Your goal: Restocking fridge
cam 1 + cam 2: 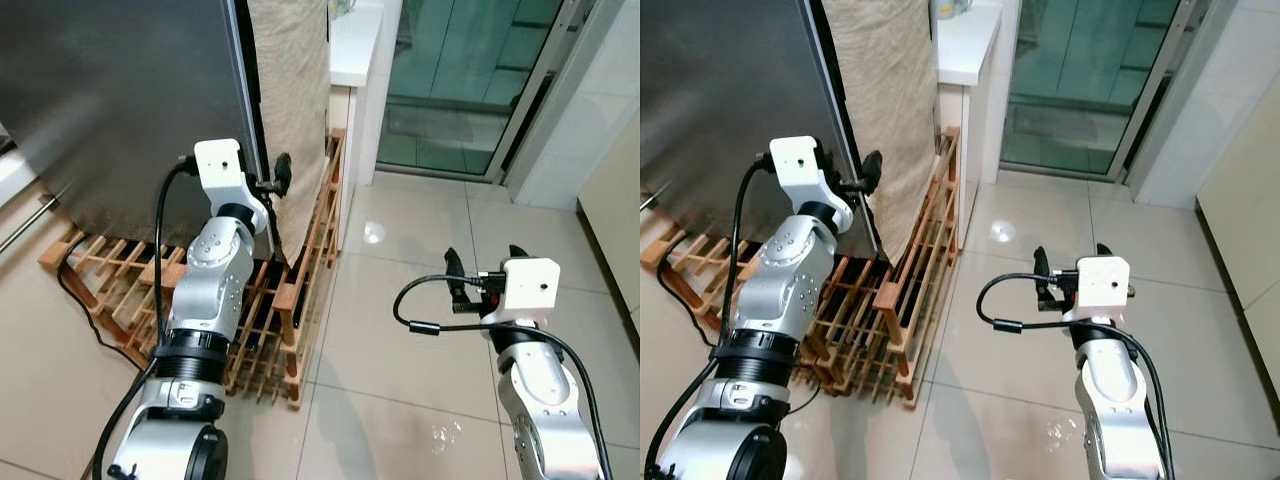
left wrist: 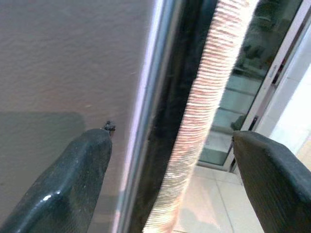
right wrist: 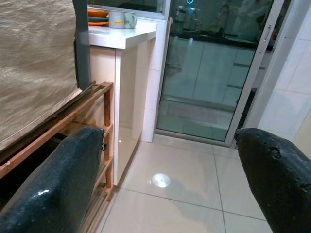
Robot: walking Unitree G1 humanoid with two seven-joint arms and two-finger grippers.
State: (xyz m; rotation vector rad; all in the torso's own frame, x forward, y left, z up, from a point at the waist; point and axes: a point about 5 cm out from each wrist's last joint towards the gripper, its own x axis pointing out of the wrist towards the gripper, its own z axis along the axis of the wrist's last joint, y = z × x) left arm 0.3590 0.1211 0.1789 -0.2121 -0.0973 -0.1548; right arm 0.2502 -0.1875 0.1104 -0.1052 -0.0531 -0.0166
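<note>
The fridge's grey steel door (image 1: pixel 120 100) stands shut at the left, and a beige ribbed cloth (image 1: pixel 290 100) hangs over the fridge's side. My left gripper (image 1: pixel 270 184) is raised to the door's right edge and is open. In the left wrist view one finger (image 2: pixel 73 189) lies against the door face, while the other finger (image 2: pixel 277 179) is out past the cloth, so the edge sits between them. Over the tiled floor to the right, my right gripper (image 1: pixel 485 262) hangs open and holds nothing.
A wooden slatted rack (image 1: pixel 290 300) lies under and beside the fridge, with a black cable (image 1: pixel 85 300) running along it. A white counter (image 3: pixel 126 36) with cups (image 3: pixel 119 19) stands behind. A glass sliding door (image 1: pixel 460 70) is beyond, and a pale cabinet (image 1: pixel 615 210) is at the right.
</note>
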